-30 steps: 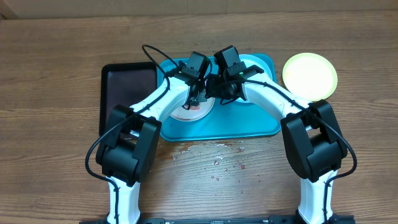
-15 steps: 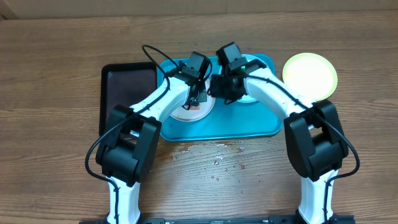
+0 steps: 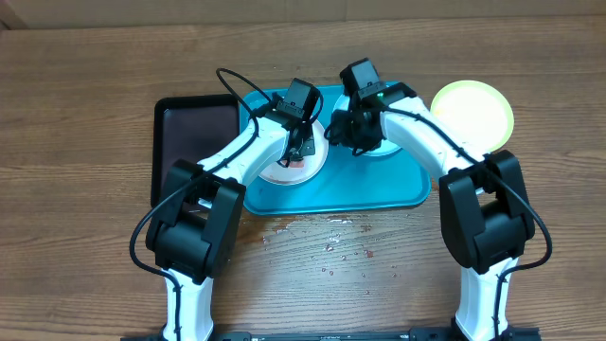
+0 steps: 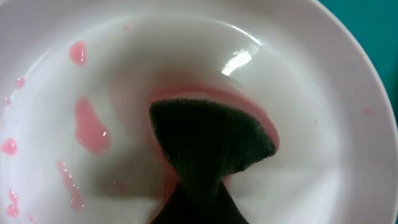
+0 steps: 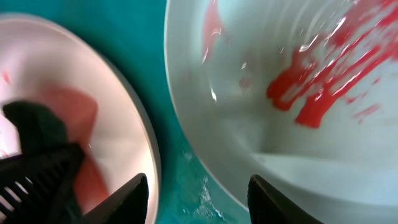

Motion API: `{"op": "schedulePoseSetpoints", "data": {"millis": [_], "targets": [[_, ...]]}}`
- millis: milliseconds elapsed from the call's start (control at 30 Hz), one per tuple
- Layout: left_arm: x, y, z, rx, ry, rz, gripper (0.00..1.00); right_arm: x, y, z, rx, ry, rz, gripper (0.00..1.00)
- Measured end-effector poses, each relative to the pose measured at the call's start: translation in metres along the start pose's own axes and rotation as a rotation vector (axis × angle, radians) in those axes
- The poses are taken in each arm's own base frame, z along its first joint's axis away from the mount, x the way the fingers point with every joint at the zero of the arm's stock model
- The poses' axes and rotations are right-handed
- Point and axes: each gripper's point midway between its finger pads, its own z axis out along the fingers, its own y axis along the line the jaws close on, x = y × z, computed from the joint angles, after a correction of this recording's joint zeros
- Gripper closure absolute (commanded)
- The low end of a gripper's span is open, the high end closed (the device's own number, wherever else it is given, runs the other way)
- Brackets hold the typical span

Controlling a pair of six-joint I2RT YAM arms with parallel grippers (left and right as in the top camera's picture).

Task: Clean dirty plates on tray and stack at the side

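Two plates lie side by side on the large turquoise rectangular plastic tray [image 3: 379,185], and I have an arm over each. My left gripper [image 3: 301,152] is clamped on a dark green sponge [image 4: 211,137] and presses it flat into the bowl of the small round white plastic plate [image 4: 323,74], where the sauce has thinned to pink watery smears [image 4: 90,121]; I judge this to be the wiping step. My right gripper [image 5: 205,202] hangs with its jaws wide apart and holding nothing, one finger over the gap between the plates and the other above the small round mint green plastic plate [image 5: 249,124], whose red sauce streaks [image 5: 323,87] are unwiped. That straddle of the near rim suits either steadying or lifting it, I would guess. Both forearms reach forward and bend inward, wrists tipped steeply down and close together. Off the tray, on my right, the small round yellow-green plastic plate [image 3: 472,116] sits on the wooden table [image 3: 95,237], starting the stack.
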Motion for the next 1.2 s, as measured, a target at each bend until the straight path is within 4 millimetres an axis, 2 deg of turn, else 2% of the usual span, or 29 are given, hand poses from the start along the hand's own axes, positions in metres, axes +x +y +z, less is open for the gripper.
{"op": "schedulePoseSetpoints", "data": {"millis": [167, 367, 633, 733, 833, 1067, 1200], "targets": [[0.000, 0.000, 0.000, 0.000, 0.000, 0.000, 0.96, 0.009, -0.001, 0.002, 0.010, 0.029, -0.008, 0.51], [-0.002, 0.003, 0.000, -0.002, 0.000, -0.008, 0.96, 0.008, 0.001, 0.002, -0.003, 0.027, -0.020, 0.52], [-0.002, 0.004, 0.000, 0.000, 0.002, -0.011, 0.96, 0.013, 0.005, 0.007, -0.028, 0.054, -0.024, 0.62], [-0.002, 0.004, 0.000, 0.000, 0.002, -0.011, 0.96, 0.018, 0.002, 0.007, -0.021, 0.077, -0.028, 0.60], [-0.002, 0.004, 0.000, 0.000, 0.002, -0.011, 0.96, 0.015, 0.001, 0.001, 0.003, 0.082, -0.031, 0.60], [-0.002, 0.004, 0.000, 0.002, 0.003, -0.012, 0.96, -0.009, 0.011, -0.037, 0.035, 0.047, -0.073, 0.57], [-0.002, 0.004, 0.000, 0.003, 0.003, -0.012, 0.96, 0.000, 0.010, -0.039, 0.033, 0.089, -0.073, 0.57]]}}
